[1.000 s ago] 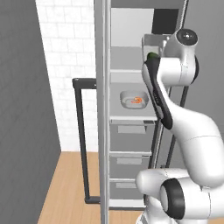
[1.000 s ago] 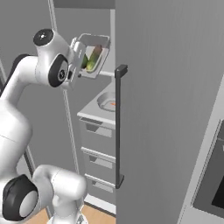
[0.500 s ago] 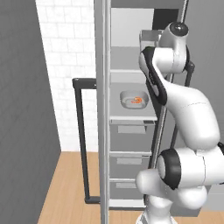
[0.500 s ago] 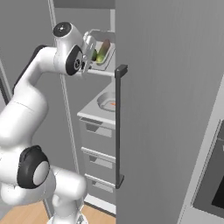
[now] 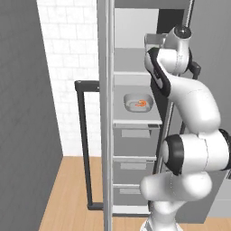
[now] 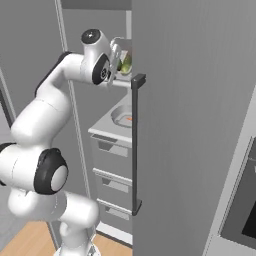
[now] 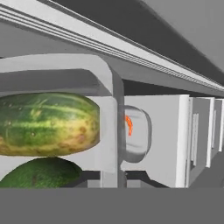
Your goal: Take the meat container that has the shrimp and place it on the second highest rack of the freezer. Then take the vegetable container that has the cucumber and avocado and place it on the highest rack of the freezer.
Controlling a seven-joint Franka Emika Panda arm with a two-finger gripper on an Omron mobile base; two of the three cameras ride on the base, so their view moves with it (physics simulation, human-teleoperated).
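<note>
Left base view: the freezer [image 5: 135, 135] is seen with its door swung wide, the black bar handle [image 5: 83, 144] standing out to the left. On the lower of the two open shelves, above the grey drawers [image 5: 135, 169], the meat container [image 5: 137, 103] is set down flat, with the shrimp [image 5: 141, 104] showing as an orange lump inside it. The first half of the task is therefore judged done. The arm is raised to the level of the highest rack [image 5: 135, 72], its wrist at the right-hand edge of the opening; the end effector itself is hidden behind the arm's own links.

Right base view: the end effector [image 6: 119, 62] is seen at the height of the highest rack, just left of the door edge, with the vegetable container [image 6: 125, 61] tilted steeply in front of it and green pieces visible within. The tub is partly past the door edge, so whether it touches the shelf cannot be told. The meat container [image 6: 122, 117] is glimpsed below on the second shelf.

Hand view: the cucumber [image 7: 46, 124] and the avocado [image 7: 41, 173] are seen very close, inside the tub's grey wall [image 7: 103, 74], and the shrimp [image 7: 128, 125] lies beyond. The fingertips are not made out, so the grip cannot be told for certain; the tub is judged to be still carried. Left to do: levelling it, setting it on the top shelf, release.
</note>
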